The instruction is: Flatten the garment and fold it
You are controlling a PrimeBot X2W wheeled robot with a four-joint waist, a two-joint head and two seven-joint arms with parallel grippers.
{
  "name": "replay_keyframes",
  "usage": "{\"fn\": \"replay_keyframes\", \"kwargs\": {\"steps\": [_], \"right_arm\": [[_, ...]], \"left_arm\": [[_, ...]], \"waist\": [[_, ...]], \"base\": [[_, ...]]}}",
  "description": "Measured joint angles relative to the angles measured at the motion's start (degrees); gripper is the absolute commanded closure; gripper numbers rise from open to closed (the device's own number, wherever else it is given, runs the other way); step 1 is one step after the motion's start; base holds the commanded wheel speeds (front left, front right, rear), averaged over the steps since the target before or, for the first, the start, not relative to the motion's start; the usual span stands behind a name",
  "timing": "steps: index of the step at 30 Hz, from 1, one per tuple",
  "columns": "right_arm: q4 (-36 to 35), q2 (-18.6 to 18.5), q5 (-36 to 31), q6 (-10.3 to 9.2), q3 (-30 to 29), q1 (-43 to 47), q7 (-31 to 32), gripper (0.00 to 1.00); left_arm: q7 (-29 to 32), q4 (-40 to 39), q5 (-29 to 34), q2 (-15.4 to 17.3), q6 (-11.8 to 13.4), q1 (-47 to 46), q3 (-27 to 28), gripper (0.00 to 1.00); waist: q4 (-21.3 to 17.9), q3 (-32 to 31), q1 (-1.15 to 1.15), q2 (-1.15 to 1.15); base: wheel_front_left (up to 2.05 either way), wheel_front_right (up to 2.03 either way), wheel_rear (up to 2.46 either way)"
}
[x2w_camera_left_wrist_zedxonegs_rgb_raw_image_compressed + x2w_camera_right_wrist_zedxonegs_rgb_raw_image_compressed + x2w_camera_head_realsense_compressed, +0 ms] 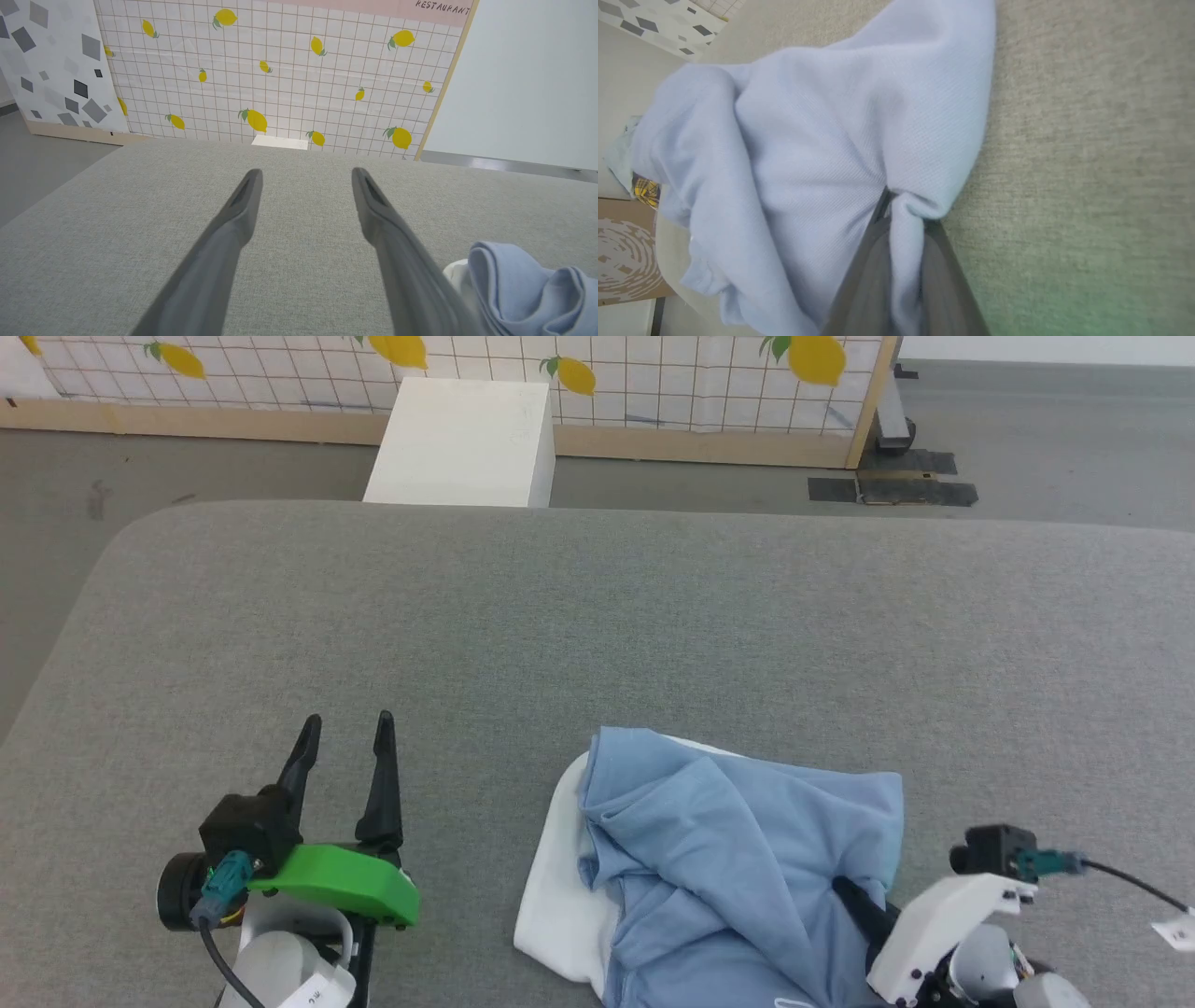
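Observation:
The garment (719,859) is a light blue T-shirt, crumpled in a heap with white fabric showing along its left edge, lying on the grey padded surface at the lower middle-right. My right gripper (854,896) comes in from the lower right and is shut on a fold of the garment (822,154); in the right wrist view blue cloth is pinched between its two dark fingers (873,261). My left gripper (345,728) stands open to the left of the heap, nothing between its fingers (243,205). A corner of the garment (523,284) shows at the left wrist view's lower right.
The grey padded surface (597,635) stretches wide ahead and to both sides. Beyond its far edge a white box (462,439) stands on the floor against a lemon-patterned tiled screen (653,383). Black floor mats (896,485) lie at the back right.

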Motion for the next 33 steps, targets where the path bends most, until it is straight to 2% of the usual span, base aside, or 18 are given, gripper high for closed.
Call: {"fn": "replay_keyframes", "kwargs": {"steps": [5, 8, 12, 18, 24, 28, 33], "right_arm": [[-6.15, 0.03, -11.96, -0.01, 1.54, -2.60, 3.93, 1.00], [-12.33, -0.04, -23.06, 0.00, 4.07, -5.87, 7.88, 1.00], [-18.16, -3.77, -31.96, 0.00, 9.98, -10.62, 12.05, 1.00], [-20.60, -12.89, -33.88, 0.02, 17.00, -17.06, 15.10, 1.00], [-19.76, -20.93, -33.34, 0.02, 18.72, -23.26, 15.59, 1.00], [-16.13, -25.02, -33.19, 0.03, 16.86, -26.76, 14.83, 1.00], [-9.25, -26.09, -34.09, 0.03, 10.53, -30.20, 11.14, 1.00]], "left_arm": [[0.00, -0.31, 0.00, -0.01, 0.07, 0.03, 0.88, 0.00], [0.00, -0.62, -0.02, -0.01, 0.18, 0.13, 1.34, 0.00], [0.00, -0.97, -0.09, -0.04, 0.26, 0.14, 1.54, 0.00], [0.00, -2.26, -0.09, -0.10, 0.59, 0.05, 1.89, 0.00], [0.00, -3.72, 0.23, -0.01, 0.59, -0.68, 2.37, 0.00], [0.00, -4.97, 0.98, 0.57, 0.58, -2.60, 2.29, 0.00], [0.00, -6.42, 1.64, 2.00, 0.57, -4.89, 1.90, 0.00]], "waist": [[-0.96, 0.24, 0.00, 0.00], [-1.90, 0.37, 0.00, 0.00], [-3.61, 0.69, 0.00, 0.00], [-7.43, 1.55, 0.00, 0.00], [-12.18, 3.04, 0.00, 0.00], [-15.51, 4.86, 0.00, 0.00], [-18.49, 8.64, 0.00, 0.00]], "base": [[0.00, 0.00, 0.00], [0.00, 0.00, 0.00], [0.00, 0.00, 0.00], [0.00, 0.00, 0.00], [0.00, 0.00, 0.00], [0.00, 0.00, 0.00], [0.00, 0.00, 0.00]]}}
